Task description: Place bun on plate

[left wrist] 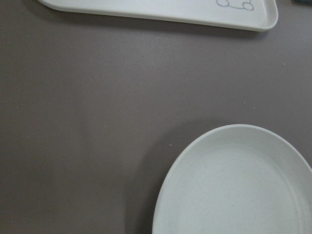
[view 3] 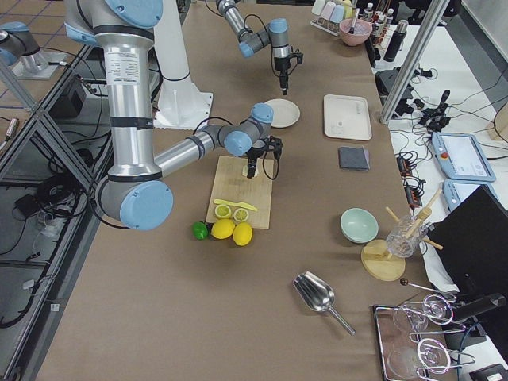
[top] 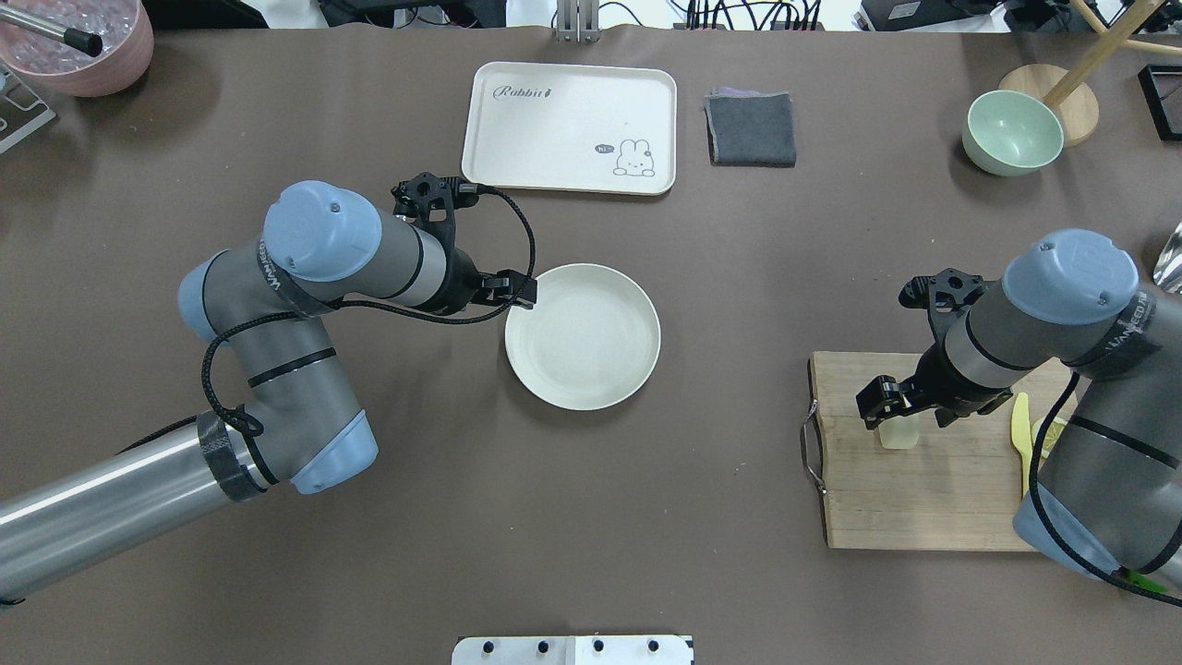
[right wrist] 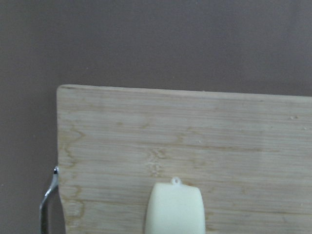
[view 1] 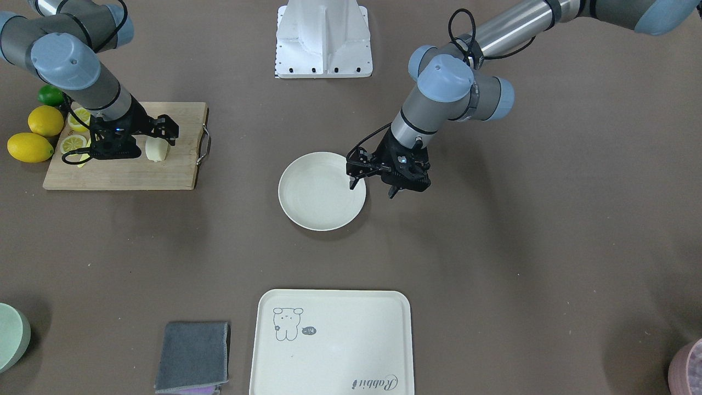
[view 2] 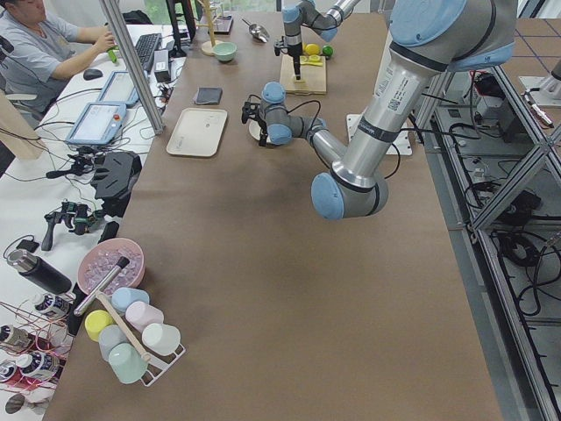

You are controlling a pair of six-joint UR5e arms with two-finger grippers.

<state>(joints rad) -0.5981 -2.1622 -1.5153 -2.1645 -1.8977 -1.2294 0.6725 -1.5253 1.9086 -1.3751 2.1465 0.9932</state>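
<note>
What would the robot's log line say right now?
bun: on cutting board | plate: empty | right gripper: open, over bun | left gripper: open, at plate rim

wooden cutting board [top: 923,499] sits right under the right fingers [top: 874,399] | lemon slices [view 1: 74,144] and yellow knife [top: 1019,427] on it, just behind those fingers | whole lemons [view 1: 30,147] and lime [view 1: 50,95] off its outer edge | rabbit tray [top: 554,129] well beyond the left fingers [top: 519,291], grey cloth [top: 750,129] beside it

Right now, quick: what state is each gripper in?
Left gripper: open, empty, beside the plate.
Right gripper: looks open, over the bun, not gripping it.
</note>
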